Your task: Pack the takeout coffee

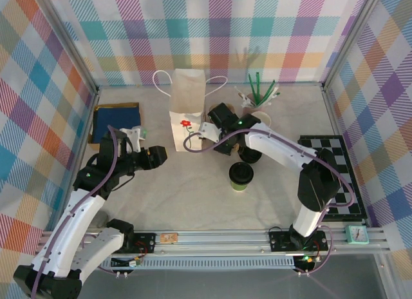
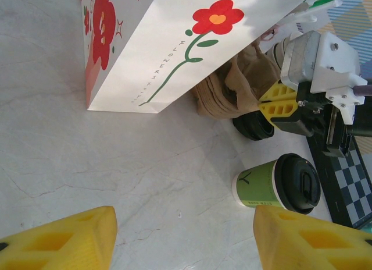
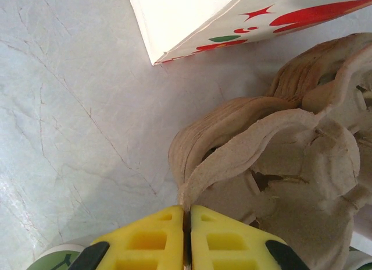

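The takeout coffee [image 1: 241, 176] stands lidded on the pale marbled table [image 1: 193, 202], near the white paper bag [image 1: 187, 112] and off its front right corner, with bare tabletop around the cup. Just right of the bag lie stacked pulp cup carriers [image 3: 273, 165]. The right gripper [image 3: 187, 217] is pinched tight on the top carrier's rim. Front left of the bag, the left gripper [image 2: 183, 241] hangs with jaws parted, holding nothing. Plaid cloth walls [image 1: 58, 67] close in the table.

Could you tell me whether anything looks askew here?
Yes: the top brown moulded-pulp cup carrier sits tilted off its stack beside the white paper bag, its rim pinched by the shut right gripper.
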{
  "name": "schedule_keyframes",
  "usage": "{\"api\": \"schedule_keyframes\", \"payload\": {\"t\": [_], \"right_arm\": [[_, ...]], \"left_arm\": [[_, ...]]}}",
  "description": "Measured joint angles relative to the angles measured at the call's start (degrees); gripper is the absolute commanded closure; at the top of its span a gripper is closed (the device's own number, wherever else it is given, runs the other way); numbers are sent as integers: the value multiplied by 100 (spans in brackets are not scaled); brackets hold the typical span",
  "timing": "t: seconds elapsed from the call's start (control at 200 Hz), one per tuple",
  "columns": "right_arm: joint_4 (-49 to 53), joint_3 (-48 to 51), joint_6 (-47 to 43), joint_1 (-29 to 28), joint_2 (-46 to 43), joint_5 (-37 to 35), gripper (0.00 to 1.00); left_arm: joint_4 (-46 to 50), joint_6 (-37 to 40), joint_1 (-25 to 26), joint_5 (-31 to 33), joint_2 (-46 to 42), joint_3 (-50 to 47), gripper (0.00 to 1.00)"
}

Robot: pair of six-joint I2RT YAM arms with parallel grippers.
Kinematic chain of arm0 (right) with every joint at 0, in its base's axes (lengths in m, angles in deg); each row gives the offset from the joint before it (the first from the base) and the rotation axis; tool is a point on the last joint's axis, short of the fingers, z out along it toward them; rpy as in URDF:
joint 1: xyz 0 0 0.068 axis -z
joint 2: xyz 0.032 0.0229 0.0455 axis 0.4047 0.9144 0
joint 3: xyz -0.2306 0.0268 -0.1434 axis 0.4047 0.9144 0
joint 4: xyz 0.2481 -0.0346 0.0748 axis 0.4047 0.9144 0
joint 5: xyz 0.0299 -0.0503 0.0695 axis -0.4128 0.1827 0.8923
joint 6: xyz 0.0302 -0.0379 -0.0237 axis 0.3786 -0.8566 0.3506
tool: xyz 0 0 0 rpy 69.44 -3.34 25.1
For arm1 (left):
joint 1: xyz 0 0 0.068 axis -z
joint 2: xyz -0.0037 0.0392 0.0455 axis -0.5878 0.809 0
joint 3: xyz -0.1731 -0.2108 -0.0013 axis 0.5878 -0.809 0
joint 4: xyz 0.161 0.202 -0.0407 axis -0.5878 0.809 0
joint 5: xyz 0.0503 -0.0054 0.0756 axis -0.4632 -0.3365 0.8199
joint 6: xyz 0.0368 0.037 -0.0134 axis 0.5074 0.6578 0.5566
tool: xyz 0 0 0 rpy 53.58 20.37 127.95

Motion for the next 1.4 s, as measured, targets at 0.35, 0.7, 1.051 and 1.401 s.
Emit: {"api": "schedule_keyframes", "payload": {"t": [0.35,0.7,1.051,1.401], "right_arm": [[-15,94,186,-28,-68,11,72],[234,105,173,-28,-295,426,40],[739,-251,-813,660,-1215,1480,28],[1097,-1416,-1893,1484,-269,2673,30]], "left_arm": [[0,0,0,0,0,0,36],[0,0,0,20,0,0,36],[-4,0,0,39,2,0,36],[-9,2,0,39,28,0,36]]}}
